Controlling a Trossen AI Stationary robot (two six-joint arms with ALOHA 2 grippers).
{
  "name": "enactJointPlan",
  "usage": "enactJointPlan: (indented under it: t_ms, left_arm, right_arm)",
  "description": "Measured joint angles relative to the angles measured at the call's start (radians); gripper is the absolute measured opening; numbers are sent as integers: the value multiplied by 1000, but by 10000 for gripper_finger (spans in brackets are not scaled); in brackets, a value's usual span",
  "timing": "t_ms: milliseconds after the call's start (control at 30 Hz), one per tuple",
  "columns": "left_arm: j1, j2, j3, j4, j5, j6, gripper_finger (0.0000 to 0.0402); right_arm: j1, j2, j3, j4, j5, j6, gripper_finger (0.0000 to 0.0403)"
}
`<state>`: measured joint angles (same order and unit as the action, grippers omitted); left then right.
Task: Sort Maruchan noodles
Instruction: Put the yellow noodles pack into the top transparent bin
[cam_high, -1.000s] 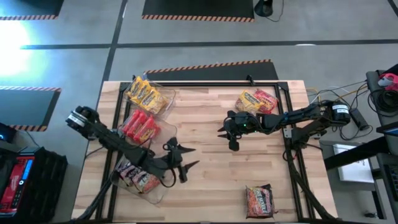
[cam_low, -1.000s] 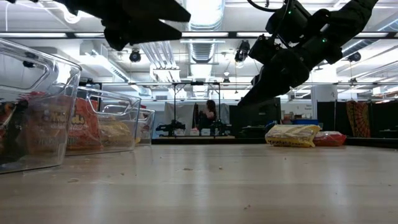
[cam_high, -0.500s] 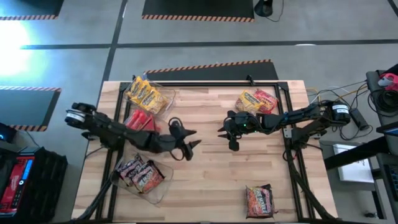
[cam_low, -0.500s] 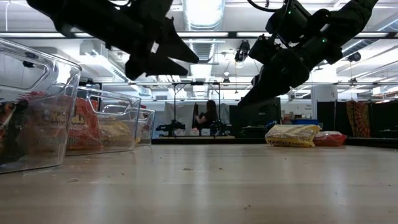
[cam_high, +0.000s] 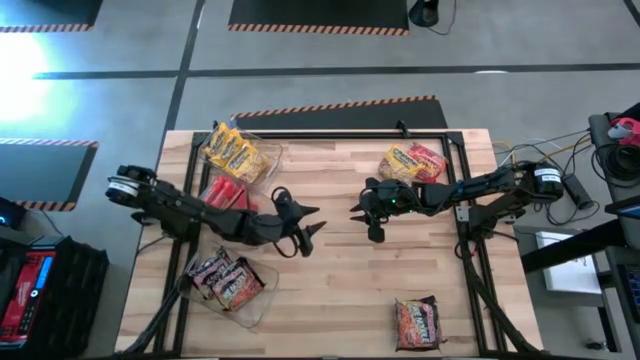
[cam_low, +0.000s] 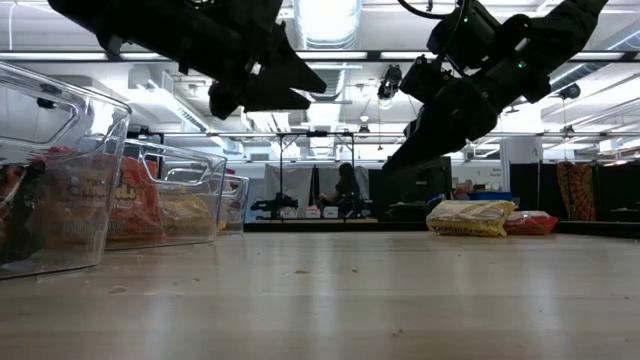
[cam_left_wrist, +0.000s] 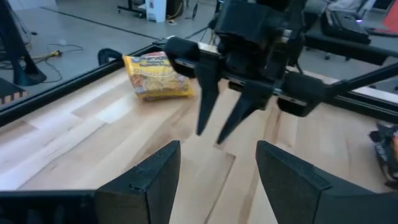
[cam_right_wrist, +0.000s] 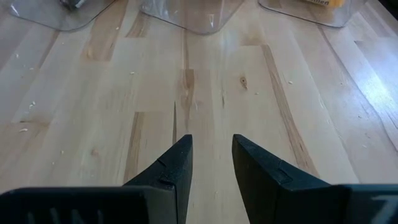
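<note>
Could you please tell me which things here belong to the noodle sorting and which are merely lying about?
Job: yellow packets, red packets, dark packets, unsorted packets, lone packet, clear bins.
Lying about: cables, black-and-red case.

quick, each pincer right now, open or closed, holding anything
Left pincer: open, empty, above the middle of the table.
Right pincer: open with a narrow gap, empty, also over the middle.

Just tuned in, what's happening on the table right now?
Noodle sorting is midway. The left gripper hangs open and empty over mid-table, beside three clear bins already holding packets. The right gripper waits empty, fingers parted. A yellow packet, a red packet and a dark packet lie unsorted.
</note>
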<state>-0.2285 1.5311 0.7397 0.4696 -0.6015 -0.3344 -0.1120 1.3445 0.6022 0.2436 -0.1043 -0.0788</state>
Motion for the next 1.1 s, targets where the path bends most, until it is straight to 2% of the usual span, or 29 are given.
enactJointPlan:
  t_ms: [367,633,833,1000,1100]
  left_arm:
    - [54,0,-4,-67,-14,-48,194]
    - [100,1,-4,-63,69,-42,194]
    - [100,1,-7,-67,70,-26,194]
    - [100,0,-7,-67,70,-26,194]
    - [100,0,-10,-70,70,-26,194]
  right_arm:
    - [0,0,0,61,0,12,102]
    - [0,0,0,120,0,27,102]
    - [0,0,0,137,1,121,102]
    - [0,0,37,140,84,227,102]
    - [-8,-2,76,70,90,311,102]
